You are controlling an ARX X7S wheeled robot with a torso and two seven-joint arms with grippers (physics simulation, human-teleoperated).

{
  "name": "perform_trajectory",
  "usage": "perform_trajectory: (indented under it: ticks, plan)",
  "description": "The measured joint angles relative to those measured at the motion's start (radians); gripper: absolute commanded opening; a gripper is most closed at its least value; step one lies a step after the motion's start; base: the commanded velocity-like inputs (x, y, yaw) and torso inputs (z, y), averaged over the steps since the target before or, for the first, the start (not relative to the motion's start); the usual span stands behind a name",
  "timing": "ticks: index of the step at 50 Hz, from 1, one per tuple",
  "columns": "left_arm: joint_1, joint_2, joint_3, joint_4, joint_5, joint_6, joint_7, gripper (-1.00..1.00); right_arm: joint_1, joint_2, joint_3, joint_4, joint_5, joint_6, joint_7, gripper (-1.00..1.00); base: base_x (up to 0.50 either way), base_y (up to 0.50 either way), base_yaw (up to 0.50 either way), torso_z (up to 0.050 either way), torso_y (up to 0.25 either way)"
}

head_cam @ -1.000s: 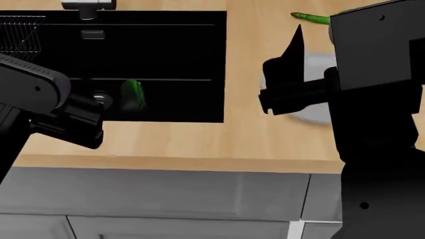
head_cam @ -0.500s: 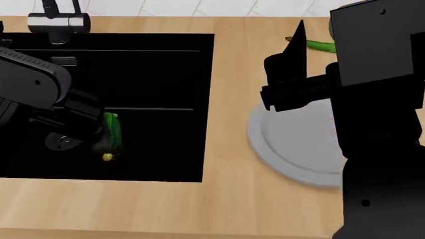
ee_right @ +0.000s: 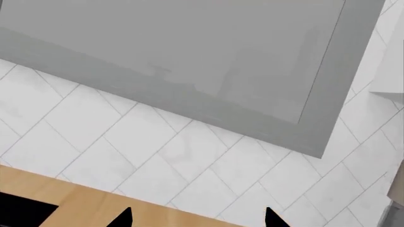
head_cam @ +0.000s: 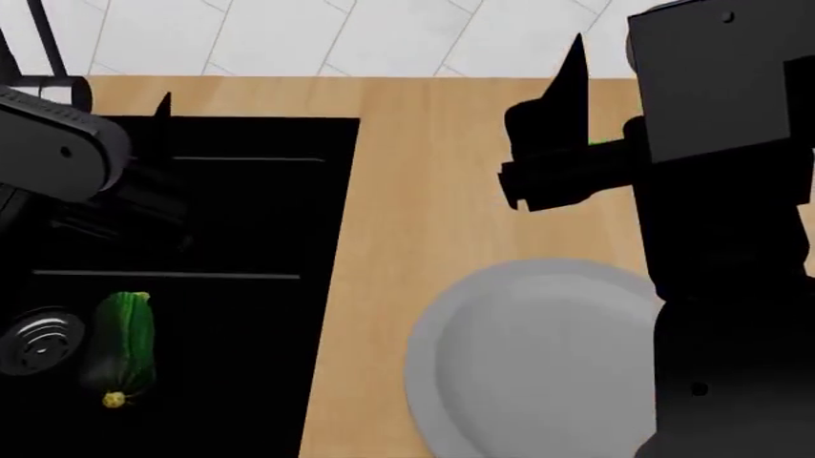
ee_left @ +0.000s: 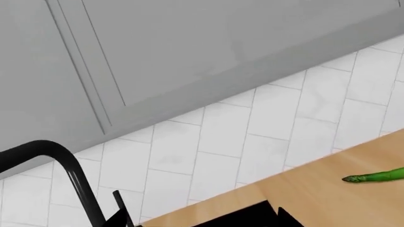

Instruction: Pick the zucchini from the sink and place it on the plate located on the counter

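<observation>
Head view. Zucchini (head_cam: 124,347) on the floor of the black sink (head_cam: 242,286), near-left corner of the scene, long axis running near to far with a slight lean; yellow tip at the near end, far end tilted a touch to the right. Round metal drain (head_cam: 41,342) just beside it on the left, close enough that contact cannot be ruled out. Light grey plate (head_cam: 535,363) on the wooden counter (head_cam: 407,191), right of the sink and well apart from the zucchini, its right part hidden behind the right arm. Left gripper (head_cam: 159,110) over the far part of the basin, only one dark fingertip standing out against the wood, spread hard to judge here. Right gripper (head_cam: 571,81) above the counter beyond the plate, one pointed finger showing, holding nothing. Sliver of green (head_cam: 595,143) just right of that finger, probably the asparagus, mostly hidden.

Left wrist view. Two dark fingertips (ee_left: 120,215) at the frame edge, set apart, nothing between them: claw spread. Black faucet pipe (ee_left: 63,175) curving beside them. White tiled wall (ee_left: 252,142) and grey upper cabinets (ee_left: 189,47) behind. Thin asparagus stalk (ee_left: 377,176) lying on the counter strip, budded tip toward the sink side.

Right wrist view. Two fingertips (ee_right: 121,218) wide apart, empty. Counter strip, tiles and a grey cabinet door (ee_right: 189,56) beyond.
</observation>
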Motion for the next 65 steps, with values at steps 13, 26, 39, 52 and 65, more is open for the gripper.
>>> perform_trajectory:
  ticks: [13,26,39,52,65]
  plan:
    - [0.021,0.017,-0.033,0.01,0.019,0.014,-0.031,1.0,-0.023,-0.008,0.003,-0.014,0.001,-0.015,0.01,1.0,0.0,0.0,0.0,0.0,0.0]
    - [0.052,0.033,-0.055,0.008,0.041,0.029,-0.048,1.0,-0.058,-0.025,0.007,-0.016,-0.022,-0.045,0.001,1.0,0.0,0.0,0.0,0.0,0.0]
    - [0.062,0.048,-0.042,0.0,0.146,0.01,0.004,1.0,-0.057,-0.08,0.003,-0.014,-0.2,-0.052,-0.134,1.0,0.0,0.0,0.0,0.0,-0.017]
    - [0.059,0.079,-0.021,-0.02,0.277,0.005,0.091,1.0,-0.041,-0.087,-0.006,-0.016,-0.25,-0.041,-0.172,1.0,0.0,0.0,0.0,0.0,-0.187]
    - [0.047,0.118,-0.012,-0.07,0.433,0.003,0.227,1.0,-0.024,-0.082,-0.012,-0.019,-0.262,-0.023,-0.187,1.0,0.0,0.0,0.0,0.0,-0.071]
